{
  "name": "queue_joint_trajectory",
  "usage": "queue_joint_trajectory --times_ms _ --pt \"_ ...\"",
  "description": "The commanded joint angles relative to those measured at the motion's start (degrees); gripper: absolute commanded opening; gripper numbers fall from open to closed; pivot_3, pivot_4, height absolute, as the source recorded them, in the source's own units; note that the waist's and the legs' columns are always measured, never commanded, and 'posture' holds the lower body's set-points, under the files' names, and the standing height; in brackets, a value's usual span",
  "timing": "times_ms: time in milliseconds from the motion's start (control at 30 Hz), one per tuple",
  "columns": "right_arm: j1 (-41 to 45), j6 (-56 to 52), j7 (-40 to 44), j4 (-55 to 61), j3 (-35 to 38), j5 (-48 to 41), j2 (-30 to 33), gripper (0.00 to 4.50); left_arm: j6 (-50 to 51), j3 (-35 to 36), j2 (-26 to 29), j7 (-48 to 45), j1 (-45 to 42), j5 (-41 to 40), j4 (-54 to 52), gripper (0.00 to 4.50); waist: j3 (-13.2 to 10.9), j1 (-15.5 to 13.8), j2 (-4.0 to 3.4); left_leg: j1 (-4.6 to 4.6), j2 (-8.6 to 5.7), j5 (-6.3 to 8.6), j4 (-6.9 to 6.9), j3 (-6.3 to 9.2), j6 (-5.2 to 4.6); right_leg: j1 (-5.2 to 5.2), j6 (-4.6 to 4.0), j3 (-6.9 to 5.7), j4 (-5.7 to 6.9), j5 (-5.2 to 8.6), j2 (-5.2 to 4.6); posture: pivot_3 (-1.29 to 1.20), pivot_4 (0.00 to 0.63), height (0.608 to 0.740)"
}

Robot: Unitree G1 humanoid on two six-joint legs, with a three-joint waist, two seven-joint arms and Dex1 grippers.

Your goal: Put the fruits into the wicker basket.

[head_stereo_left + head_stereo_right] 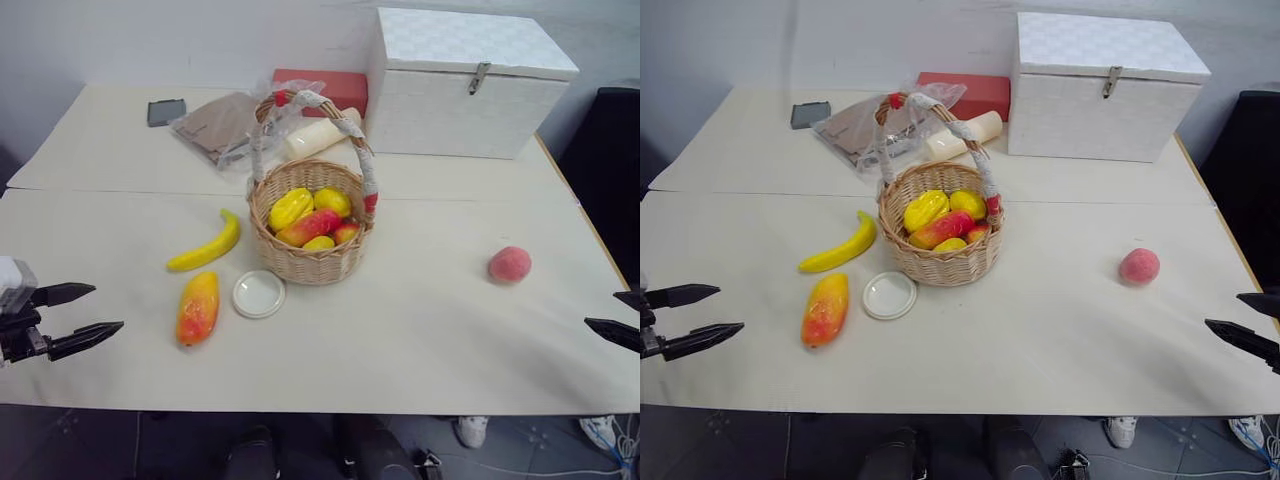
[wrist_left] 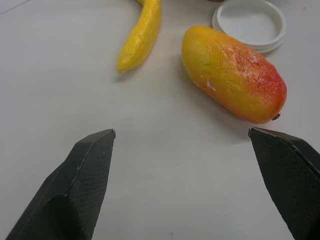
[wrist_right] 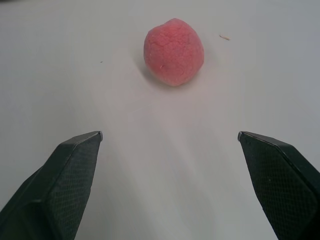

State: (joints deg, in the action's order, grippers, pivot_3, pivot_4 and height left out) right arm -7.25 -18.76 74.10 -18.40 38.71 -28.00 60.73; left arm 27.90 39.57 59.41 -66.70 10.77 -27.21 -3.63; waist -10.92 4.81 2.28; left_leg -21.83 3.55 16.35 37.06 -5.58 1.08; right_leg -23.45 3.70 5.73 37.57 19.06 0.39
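My left pincer [image 1: 88, 312] and right pincer [image 1: 625, 318] both gape wide, holding nothing. From the wicker basket [image 1: 310, 262], the banana [image 1: 207, 247] lies at nine o'clock, the mango [image 1: 198, 307] at seven beside the white lid [image 1: 259, 294], and the peach [image 1: 510, 264] well off at three. They look like light, stiff toys. I'd pinch the mango across its narrow middle, the banana mid-curve and the fuzzy peach across its widest part. The desk [image 1: 420, 340] is open around each; its front edge is near my pincers, and the tall handle [image 1: 366, 160] is what I must clear.
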Motion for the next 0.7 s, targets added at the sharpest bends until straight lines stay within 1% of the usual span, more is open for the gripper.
queue_joint_trajectory --times_ms 33,100,167,300,400,433,533,600,700 --pt "0.51 -0.26 0.50 1.36 1.71 -1.04 1.21 4.50 0.44 -1.50 0.53 0.12 -2.67 -1.81 -2.30 4.48 0.00 -0.01 0.00 0.00 0.00 0.00 0.01 0.00 0.00 0.00 0.00 0.00 0.02 0.00 0.00 0.00 0.150 0.740" --pt "0.31 -3.30 1.24 5.16 2.69 -3.43 1.34 4.50 1.96 -2.89 1.36 -1.06 -4.13 -3.60 -4.66 4.48 0.00 -0.02 0.00 0.01 0.00 0.00 0.01 -0.01 0.00 0.00 0.01 0.01 0.05 -0.01 0.00 0.00 0.150 0.740" --pt "-0.62 -7.08 2.33 11.44 3.61 -6.74 1.23 4.50 2.14 -5.16 2.40 -2.75 -5.43 -4.46 -7.61 4.48 -0.01 -0.02 -0.01 0.01 0.00 0.00 0.02 -0.01 0.00 -0.01 0.03 0.01 0.08 -0.02 0.01 0.00 0.150 0.740" --pt "-1.81 -14.46 2.50 29.48 4.39 -15.01 0.89 4.50 -0.01 -15.30 4.58 -3.34 -11.70 -2.54 -13.73 4.48 -0.01 -0.06 -0.09 0.05 0.01 -0.02 0.04 0.01 0.02 0.01 0.06 0.03 0.21 -0.03 0.05 0.00 0.150 0.740" --pt "-0.12 -18.95 0.29 40.64 4.74 -22.49 0.88 4.50 -0.76 -23.91 5.12 -2.55 -15.89 0.64 -17.08 4.48 -0.01 -0.01 -0.11 0.25 0.01 -0.02 0.01 0.00 0.04 0.19 0.08 0.06 0.23 -0.03 0.09 0.00 0.150 0.740" --pt "0.96 -20.47 -0.84 43.58 4.72 -25.29 1.11 4.50 -1.68 -26.90 4.72 -1.57 -17.53 2.69 -17.21 4.48 -0.02 0.01 -0.11 0.30 0.01 -0.02 0.00 -0.03 0.04 0.21 0.08 0.09 0.22 -0.03 0.10 0.00 0.150 0.740" --pt "4.75 -23.53 -4.87 49.97 4.32 -33.05 1.47 4.50 1.23 -35.98 0.23 3.65 -23.88 6.16 -18.01 4.48 -0.04 -0.19 -0.13 0.30 0.00 -0.02 0.03 -0.01 0.04 0.24 0.11 0.09 0.21 -0.03 0.10 0.00 0.150 0.740" --pt "6.35 -24.97 -7.45 52.20 4.00 -35.93 1.45 4.50 0.06 -41.16 -0.56 4.71 -25.43 10.70 -18.22 4.48 -0.03 -0.27 -0.08 0.29 -0.03 -0.03 0.09 -0.01 0.02 0.27 0.21 0.13 0.21 -0.09 0.10 0.00 0.150 0.740" --pt "7.39 -26.35 -10.94 54.53 3.74 -39.27 1.13 4.50 -0.07 -46.29 -2.03 7.17 -27.76 15.75 -17.31 4.48 -0.02 -0.32 0.02 0.25 -0.02 -0.01 0.04 0.02 0.02 0.29 0.21 0.12 0.07 -0.09 0.11 0.00 0.150 0.740"
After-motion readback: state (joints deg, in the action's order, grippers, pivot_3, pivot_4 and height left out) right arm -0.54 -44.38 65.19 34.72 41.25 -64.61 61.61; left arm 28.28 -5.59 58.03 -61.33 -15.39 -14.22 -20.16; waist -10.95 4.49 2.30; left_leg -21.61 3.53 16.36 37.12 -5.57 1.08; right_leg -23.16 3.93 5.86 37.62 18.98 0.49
